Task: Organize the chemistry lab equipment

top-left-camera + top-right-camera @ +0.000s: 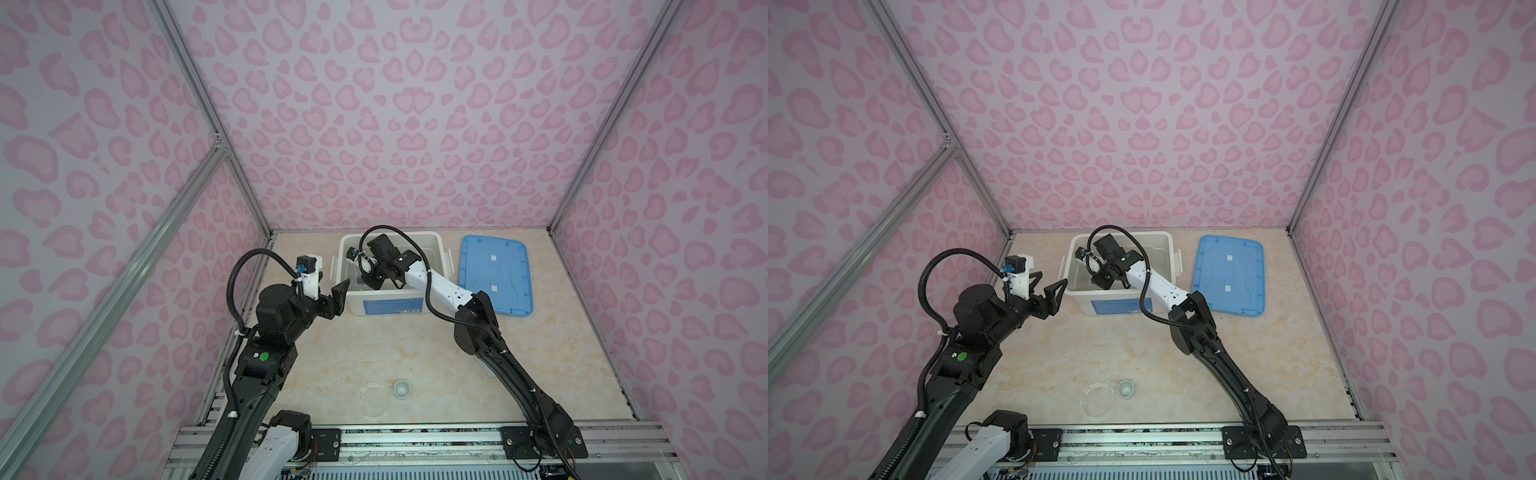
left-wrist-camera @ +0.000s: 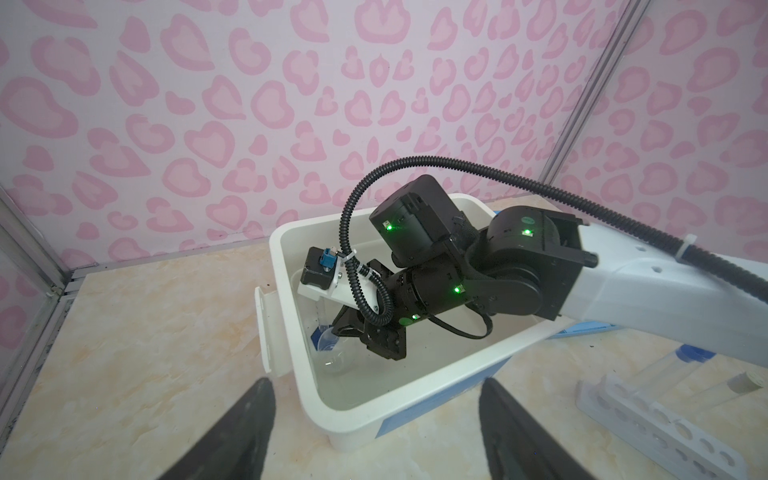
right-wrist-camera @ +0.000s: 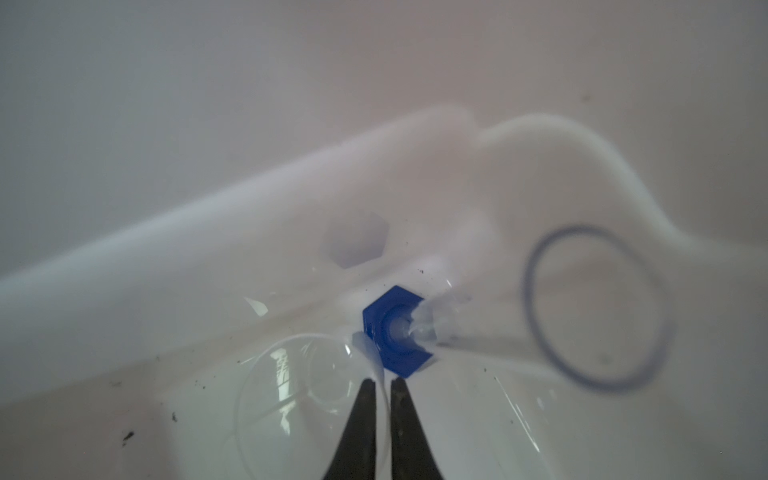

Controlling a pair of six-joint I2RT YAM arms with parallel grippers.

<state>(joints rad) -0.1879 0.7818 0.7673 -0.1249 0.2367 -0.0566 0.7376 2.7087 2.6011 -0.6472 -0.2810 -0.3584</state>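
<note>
1. One white bin (image 1: 353, 303).
2. One blue lid (image 1: 496, 276).
3. One clear round dish (image 1: 374, 399).
4. One small clear cup (image 1: 402, 389).
5. One white six-hole rack (image 2: 665, 432).
6. Two capped tubes: a blue-capped test tube (image 2: 656, 370) and a pale-capped test tube (image 2: 744, 381).
7. One blue-based cylinder (image 3: 392, 332).

Pale walls (image 1: 407, 124) printed with pink heart-shaped spots close in the back and both sides. Silver metal frame bars (image 1: 197, 89) run up the corners. The tabletop (image 1: 374, 345) is cream marble-look with beige veins, evenly lit. A metal rail (image 1: 415, 437) crosses its near edge.
</note>
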